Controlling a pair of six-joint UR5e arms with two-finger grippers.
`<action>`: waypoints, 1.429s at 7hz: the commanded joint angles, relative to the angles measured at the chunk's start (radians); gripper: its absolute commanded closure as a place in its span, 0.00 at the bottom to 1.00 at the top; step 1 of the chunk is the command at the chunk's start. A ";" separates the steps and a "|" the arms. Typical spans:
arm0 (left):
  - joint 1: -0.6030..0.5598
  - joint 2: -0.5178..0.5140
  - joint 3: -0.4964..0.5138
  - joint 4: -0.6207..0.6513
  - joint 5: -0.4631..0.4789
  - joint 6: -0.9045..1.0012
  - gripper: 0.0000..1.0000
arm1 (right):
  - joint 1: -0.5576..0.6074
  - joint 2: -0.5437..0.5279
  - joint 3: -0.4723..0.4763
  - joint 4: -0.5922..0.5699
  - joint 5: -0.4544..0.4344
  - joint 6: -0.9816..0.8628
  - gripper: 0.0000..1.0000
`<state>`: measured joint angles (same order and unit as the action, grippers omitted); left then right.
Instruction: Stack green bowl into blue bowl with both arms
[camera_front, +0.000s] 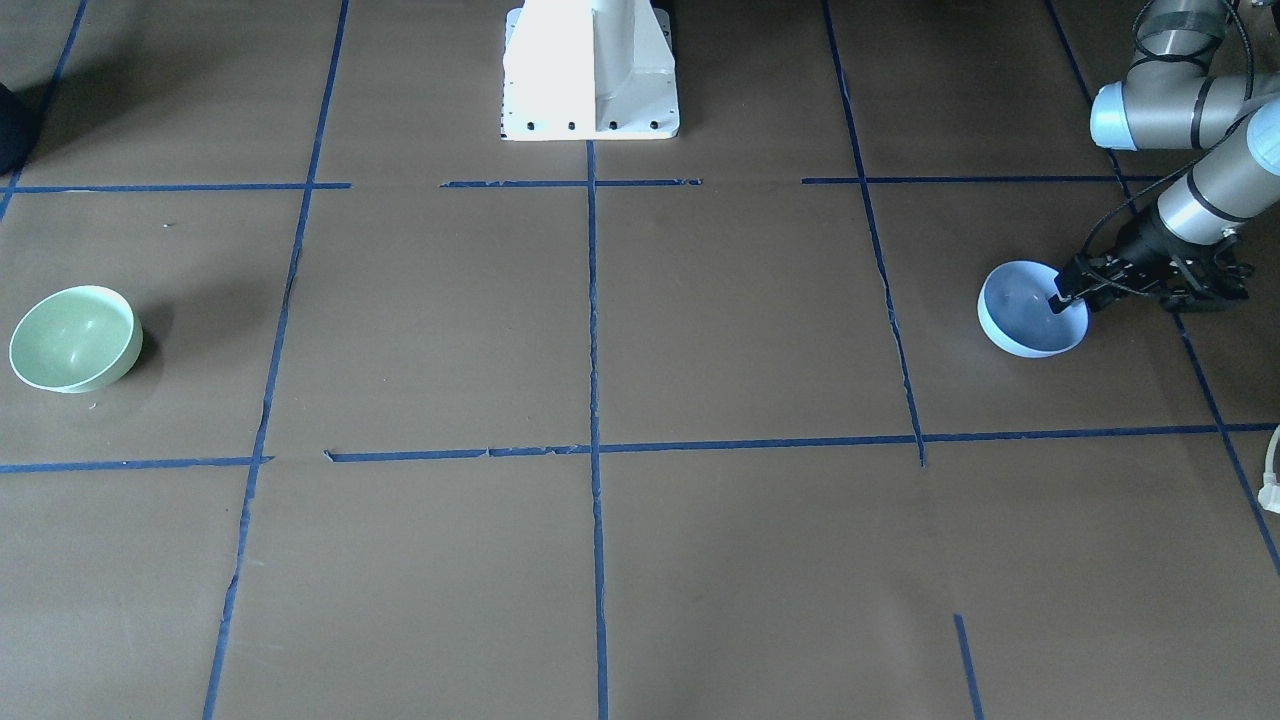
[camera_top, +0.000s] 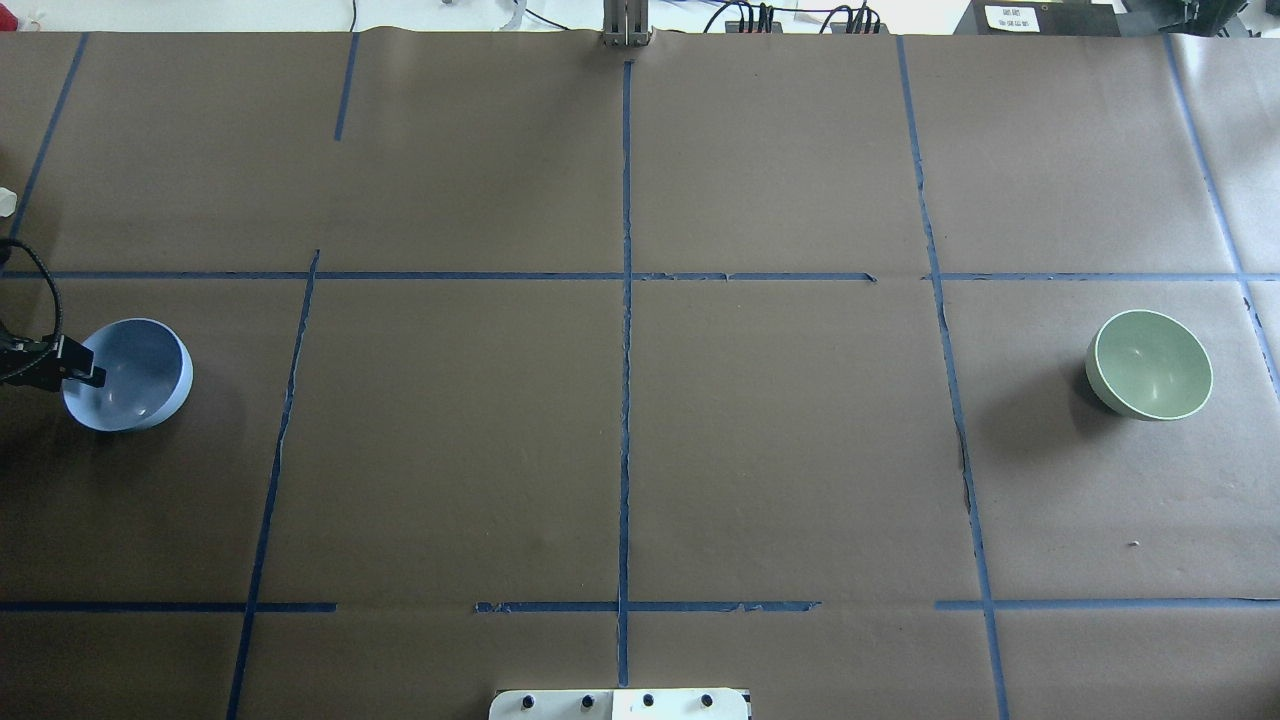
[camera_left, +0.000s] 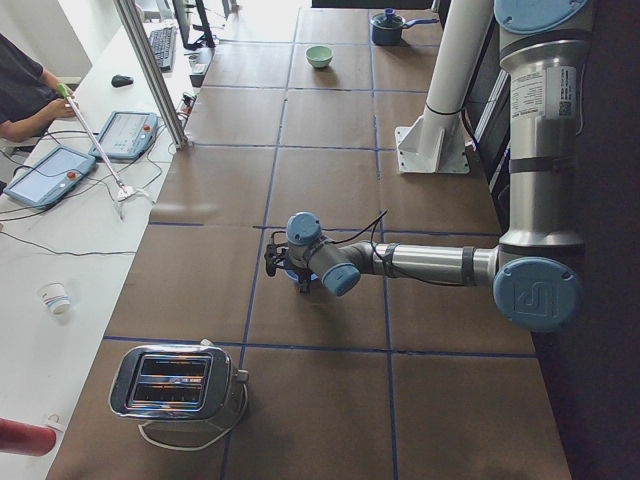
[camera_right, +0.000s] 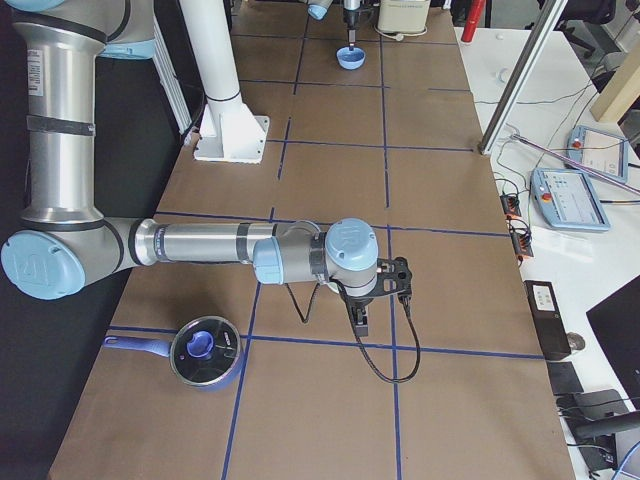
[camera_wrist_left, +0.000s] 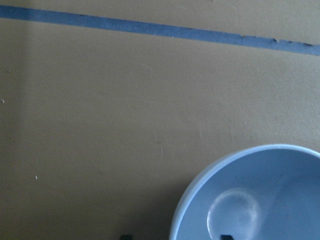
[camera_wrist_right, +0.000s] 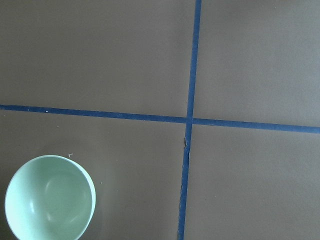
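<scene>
The blue bowl stands upright at the table's end on my left; it also shows in the overhead view and the left wrist view. My left gripper is open and straddles the bowl's rim, one fingertip inside and the other outside. The green bowl stands upright at the opposite end, alone. It lies at the lower left of the right wrist view. My right gripper shows only in the exterior right view, above the table; I cannot tell whether it is open or shut.
The white pedestal base stands at the table's middle on the robot's side. A toaster sits past the blue bowl's end. A blue pot with a glass lid sits near the right arm. Blue tape lines divide the brown table.
</scene>
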<state>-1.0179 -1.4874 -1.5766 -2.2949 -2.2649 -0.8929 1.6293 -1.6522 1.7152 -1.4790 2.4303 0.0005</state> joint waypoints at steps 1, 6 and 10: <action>0.008 -0.001 0.003 0.000 0.002 0.000 0.66 | 0.000 0.003 0.001 -0.001 0.000 -0.001 0.00; 0.005 -0.039 -0.156 0.116 -0.070 -0.131 1.00 | 0.001 0.005 0.003 -0.007 0.003 0.001 0.00; 0.183 -0.490 -0.235 0.504 0.035 -0.556 1.00 | 0.000 -0.009 -0.002 -0.003 -0.001 0.028 0.00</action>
<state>-0.9229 -1.8424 -1.8052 -1.8780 -2.2949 -1.3058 1.6297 -1.6577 1.7169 -1.4826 2.4313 0.0092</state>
